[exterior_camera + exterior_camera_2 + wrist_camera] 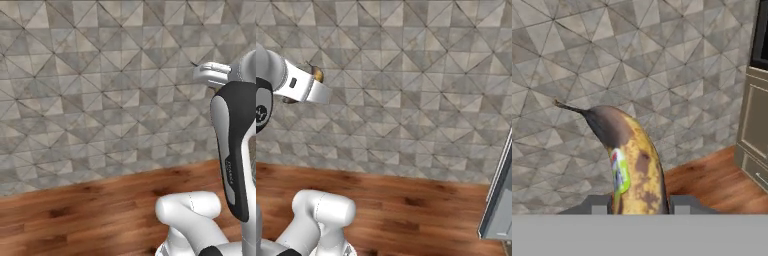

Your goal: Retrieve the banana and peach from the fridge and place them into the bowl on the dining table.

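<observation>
Banana (632, 160), a slim, brown-blotched yellow fruit with a small sticker, stands pinched at its lower end in the dark two-finger claw (637, 204), and carried so, high over the floor, it could slip or swing out.

A wooden floor (90, 210) of reddish-brown planks runs along the foot of a grey triangle-tiled wall (100, 85). At the right a tan cabinet (754, 135) stands on the floor. Nothing loose lies on the planks.

grey triangle-tiled wall (100, 75), wood floor (75, 220)
</observation>
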